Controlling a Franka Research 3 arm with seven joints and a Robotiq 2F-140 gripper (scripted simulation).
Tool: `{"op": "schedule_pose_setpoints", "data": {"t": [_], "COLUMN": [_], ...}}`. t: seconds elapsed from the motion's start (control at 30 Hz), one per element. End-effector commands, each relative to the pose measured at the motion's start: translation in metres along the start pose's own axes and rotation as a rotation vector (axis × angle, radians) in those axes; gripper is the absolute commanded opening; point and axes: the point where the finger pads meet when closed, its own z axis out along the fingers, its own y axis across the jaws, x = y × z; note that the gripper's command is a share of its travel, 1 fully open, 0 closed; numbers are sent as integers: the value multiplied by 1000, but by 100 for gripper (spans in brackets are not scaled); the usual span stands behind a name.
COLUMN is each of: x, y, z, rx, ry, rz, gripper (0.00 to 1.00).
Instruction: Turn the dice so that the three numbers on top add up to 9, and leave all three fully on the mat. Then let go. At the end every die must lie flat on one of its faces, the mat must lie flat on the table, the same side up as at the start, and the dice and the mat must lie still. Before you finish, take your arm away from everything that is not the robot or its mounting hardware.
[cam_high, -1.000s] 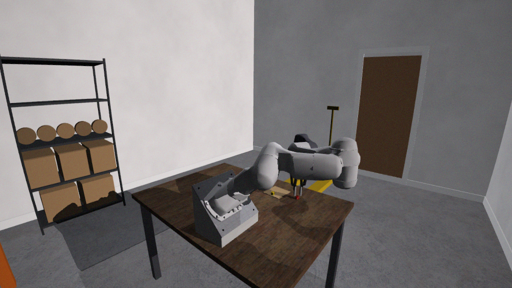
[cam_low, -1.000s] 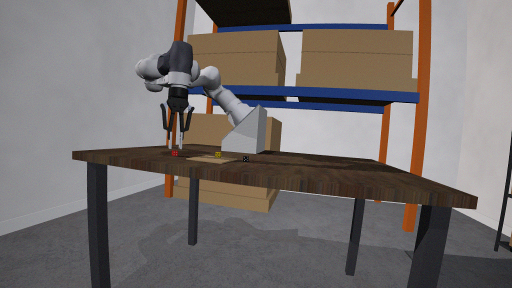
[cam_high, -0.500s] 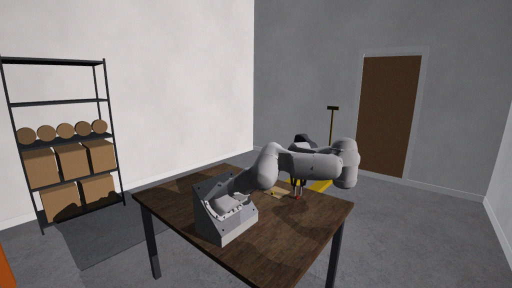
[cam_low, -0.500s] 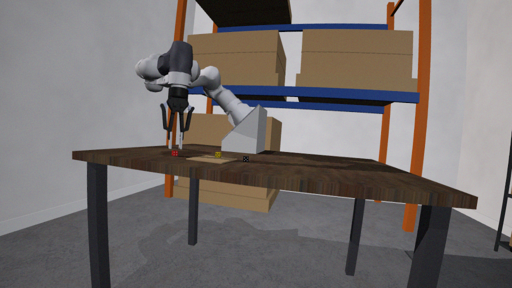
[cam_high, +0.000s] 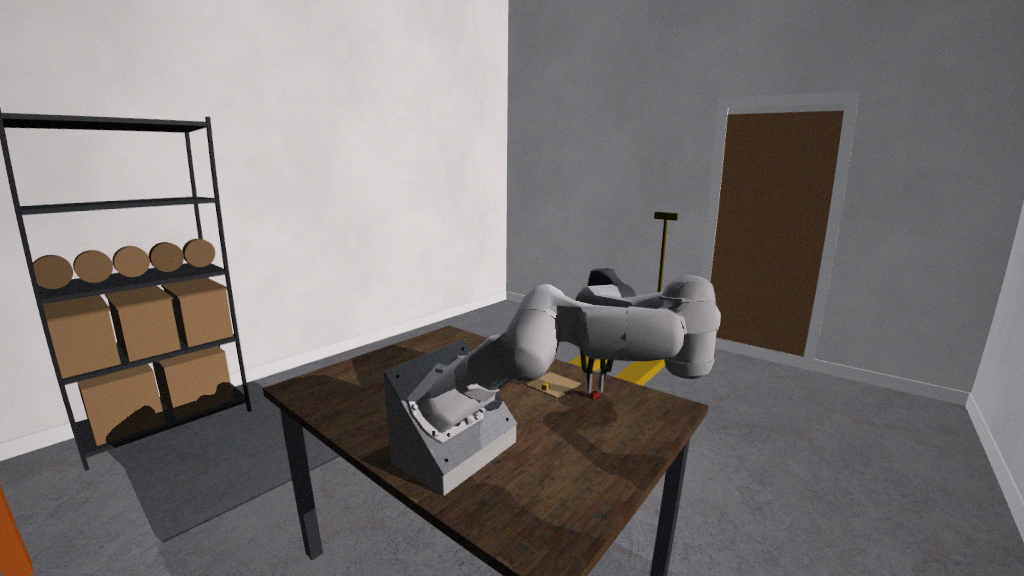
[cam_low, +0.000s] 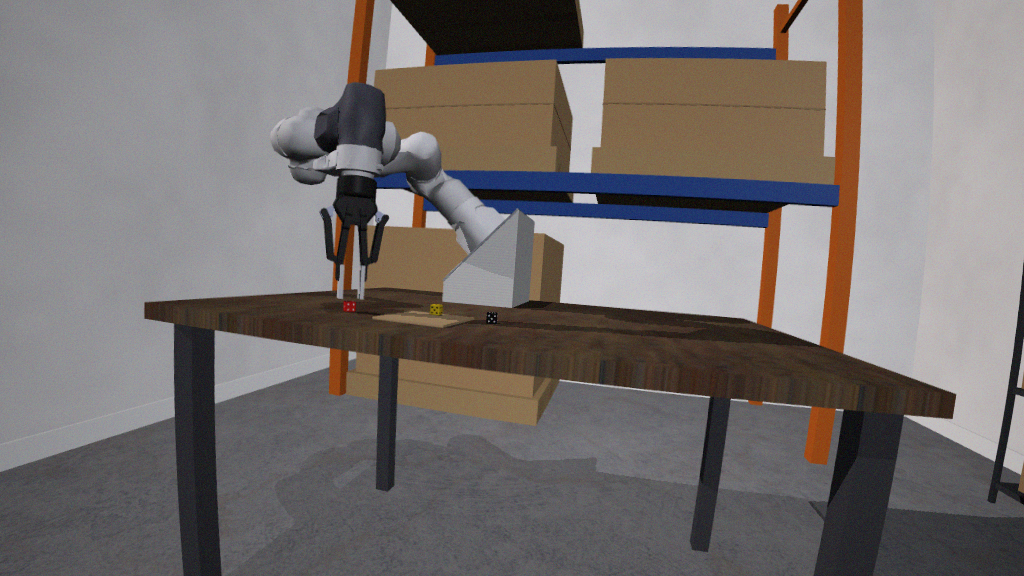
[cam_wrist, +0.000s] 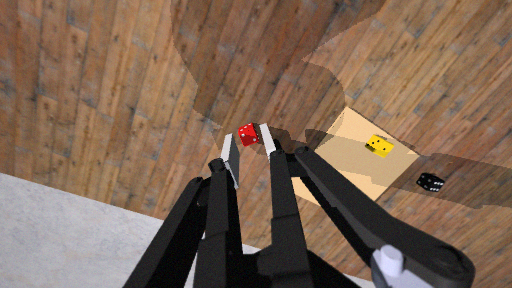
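Red die (cam_high: 594, 395) (cam_low: 349, 306) (cam_wrist: 248, 134) sits below the tool (cam_high: 595, 391) (cam_low: 350, 298) (cam_wrist: 249, 139), roughly between its fingertips (slightly apart, gripping nothing).

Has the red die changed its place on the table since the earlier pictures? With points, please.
No. In the exterior view the red die (cam_high: 594, 395) (cam_low: 348, 306) (cam_wrist: 248, 134) sits just left of the mat (cam_high: 565, 387) (cam_low: 408, 318) (cam_wrist: 345, 155), as before.
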Motion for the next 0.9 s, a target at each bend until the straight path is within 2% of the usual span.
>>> {"op": "schedule_pose_setpoints", "data": {"t": [0.0,0.33,0.87], "x": [-2,-2,-2], "y": [0,0,0], "z": [3,18,23], "rx": [0,0,0], "ry": [-5,-5,-5], "rz": [4,4,4], "gripper": [21,21,21]}}
